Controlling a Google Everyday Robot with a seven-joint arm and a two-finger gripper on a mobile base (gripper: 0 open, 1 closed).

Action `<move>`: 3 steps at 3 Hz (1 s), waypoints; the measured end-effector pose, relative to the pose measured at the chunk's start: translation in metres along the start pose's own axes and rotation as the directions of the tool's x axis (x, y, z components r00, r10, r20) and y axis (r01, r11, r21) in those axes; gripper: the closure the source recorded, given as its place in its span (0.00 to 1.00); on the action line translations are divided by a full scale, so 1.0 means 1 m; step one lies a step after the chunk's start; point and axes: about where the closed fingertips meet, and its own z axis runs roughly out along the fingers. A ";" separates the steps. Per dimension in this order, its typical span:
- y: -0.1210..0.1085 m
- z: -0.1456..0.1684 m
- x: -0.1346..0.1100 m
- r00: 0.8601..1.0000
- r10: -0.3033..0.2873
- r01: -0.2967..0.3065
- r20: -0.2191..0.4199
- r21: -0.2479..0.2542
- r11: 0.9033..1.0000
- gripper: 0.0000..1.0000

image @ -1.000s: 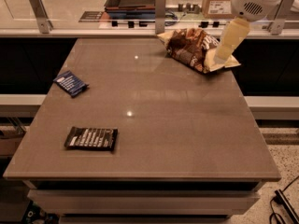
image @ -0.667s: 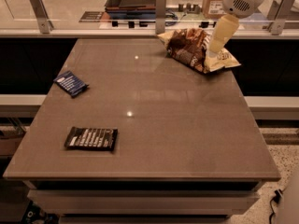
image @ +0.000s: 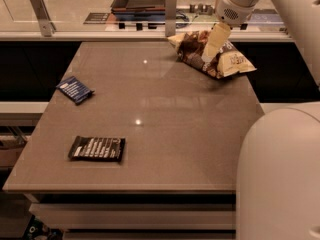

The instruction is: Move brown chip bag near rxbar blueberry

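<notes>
gripper (image: 208,55) was over the chip bag (image: 192,51) by the table's (image: 170,149) top-right edge, grip unclear; blue bar (image: 75,90) at left edge, open room between.

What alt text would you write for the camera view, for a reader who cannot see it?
The robot's gripper is down at the brown chip bag, which lies at the far right corner of a table. The rxbar blueberry lies apart near the left edge, and a black bar wrapper lies at the front left.
</notes>
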 end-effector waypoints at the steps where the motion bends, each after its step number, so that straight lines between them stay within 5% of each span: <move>1: -0.008 0.037 -0.006 0.997 0.078 -0.078 -0.016 -0.026 0.997 0.00; 3: -0.010 0.057 -0.004 0.994 0.104 -0.105 -0.047 -0.031 0.994 0.00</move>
